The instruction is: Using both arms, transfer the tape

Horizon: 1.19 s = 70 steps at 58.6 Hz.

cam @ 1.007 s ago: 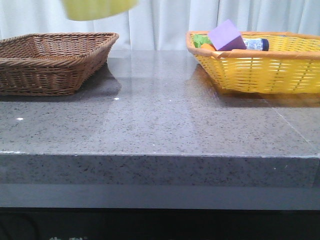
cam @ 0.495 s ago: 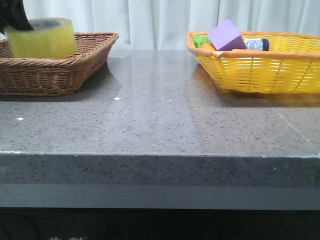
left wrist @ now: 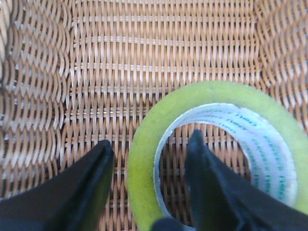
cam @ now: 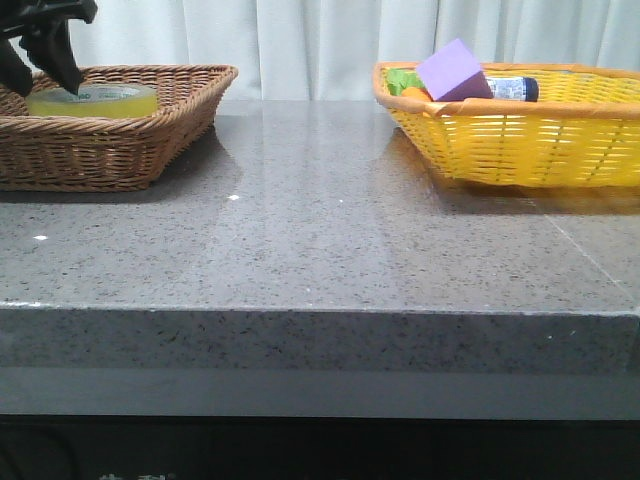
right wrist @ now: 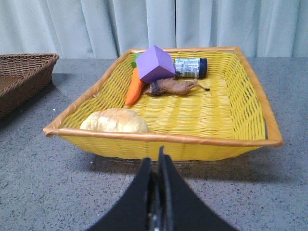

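The tape [cam: 92, 99], a wide yellow roll with a white core and green print, lies flat on the floor of the brown wicker basket [cam: 150, 140] at the far left. My left gripper [cam: 45, 55] hangs just above it. In the left wrist view the left gripper [left wrist: 150, 142] is open and straddles the roll's wall [left wrist: 216, 94]: one finger is inside the core, the other outside, with wicker showing on both sides. My right gripper [right wrist: 159, 156] is shut and empty, low over the table in front of the yellow basket [right wrist: 163, 139]. It is out of the front view.
The yellow basket [cam: 520, 140] at the far right holds a purple block [cam: 455, 70], a bottle [cam: 512, 88], a carrot [right wrist: 134, 89], a bread roll [right wrist: 114, 121] and a brown item [right wrist: 171, 86]. Grey stone table [cam: 320, 240] lies between the baskets, curtain behind.
The left gripper brought the tape down from the top of the view into the brown basket. The roll now sits lower, flat on the basket floor, with the jaws apart from it.
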Each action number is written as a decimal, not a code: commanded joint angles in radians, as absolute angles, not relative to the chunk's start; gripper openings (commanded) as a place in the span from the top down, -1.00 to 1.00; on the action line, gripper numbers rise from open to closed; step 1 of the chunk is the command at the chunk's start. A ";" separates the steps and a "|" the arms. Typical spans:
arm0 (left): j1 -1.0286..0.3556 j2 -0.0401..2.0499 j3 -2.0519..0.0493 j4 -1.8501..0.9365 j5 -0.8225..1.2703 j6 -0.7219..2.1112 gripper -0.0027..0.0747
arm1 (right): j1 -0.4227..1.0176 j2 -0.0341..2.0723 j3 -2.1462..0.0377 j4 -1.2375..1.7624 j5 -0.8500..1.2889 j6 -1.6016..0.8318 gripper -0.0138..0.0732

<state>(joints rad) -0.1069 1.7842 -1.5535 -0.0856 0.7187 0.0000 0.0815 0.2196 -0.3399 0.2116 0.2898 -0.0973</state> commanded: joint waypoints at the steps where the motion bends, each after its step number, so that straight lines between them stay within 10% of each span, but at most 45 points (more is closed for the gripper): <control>1: -0.104 1.689 -1.590 -0.091 0.676 -0.010 -0.05 | 0.082 0.227 -0.365 0.217 0.202 -0.106 0.89; 31: -0.104 1.291 -1.309 -0.091 0.607 -0.008 0.98 | 0.082 0.227 -0.365 0.217 0.202 -0.106 0.89; 70: -0.104 0.498 -0.571 -0.091 0.451 -0.008 0.98 | 0.082 0.227 -0.365 0.217 0.202 -0.106 0.89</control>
<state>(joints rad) -0.1069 0.5651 -0.5890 -0.0856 0.5242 0.0000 0.0815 0.2196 -0.3399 0.2116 0.2898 -0.0973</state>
